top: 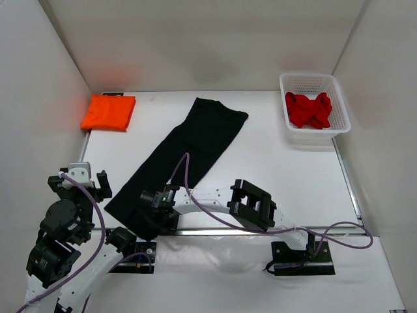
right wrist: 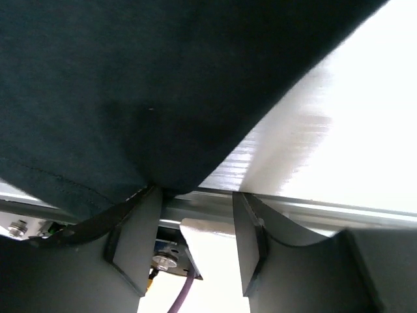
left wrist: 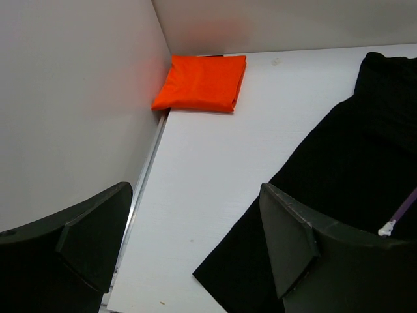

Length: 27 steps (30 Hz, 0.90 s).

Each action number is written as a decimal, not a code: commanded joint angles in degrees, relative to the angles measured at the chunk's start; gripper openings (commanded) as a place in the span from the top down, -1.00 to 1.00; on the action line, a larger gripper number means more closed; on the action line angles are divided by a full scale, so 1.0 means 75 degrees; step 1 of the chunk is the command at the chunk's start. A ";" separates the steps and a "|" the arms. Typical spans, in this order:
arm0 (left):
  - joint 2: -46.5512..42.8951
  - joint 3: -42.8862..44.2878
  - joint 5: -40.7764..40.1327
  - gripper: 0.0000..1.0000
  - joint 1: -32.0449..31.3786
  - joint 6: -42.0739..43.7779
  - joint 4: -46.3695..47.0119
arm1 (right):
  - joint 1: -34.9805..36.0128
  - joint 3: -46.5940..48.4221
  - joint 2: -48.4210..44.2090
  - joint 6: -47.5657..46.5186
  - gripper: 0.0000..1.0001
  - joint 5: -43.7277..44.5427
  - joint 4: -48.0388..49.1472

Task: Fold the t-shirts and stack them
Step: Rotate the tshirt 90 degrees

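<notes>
black t-shirt (top: 189, 153) | near hem at half-open right hand (right wrist: 195, 195) | left hand (left wrist: 195, 189) open, empty

A folded t-shirt (top: 108, 112) is lying far-left on the bench (top: 273, 169), a spread t-shirt (top: 192, 150) centrally, a crumpled t-shirt (top: 309, 109) in the far-right basket (top: 343, 111).

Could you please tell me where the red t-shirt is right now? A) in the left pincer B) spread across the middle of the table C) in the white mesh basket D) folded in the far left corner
C: the red t-shirt lies crumpled inside the white mesh basket at the far right.
</notes>
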 commanded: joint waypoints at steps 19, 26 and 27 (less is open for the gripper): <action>-0.0296 -0.0331 -0.0337 -0.77 -0.0090 0.0399 0.0034 | -0.0222 -0.1830 -0.0503 0.0237 0.55 0.0337 0.2937; -0.0297 -0.0332 -0.0455 -0.78 -0.0032 0.0539 0.0093 | -0.0352 -0.2112 -0.0889 -0.0161 0.99 0.0523 0.3185; -0.0320 -0.0355 -0.0490 -0.79 0.0003 0.0574 0.0151 | -0.0352 -0.2251 -0.1133 -0.0185 0.99 0.0582 0.3045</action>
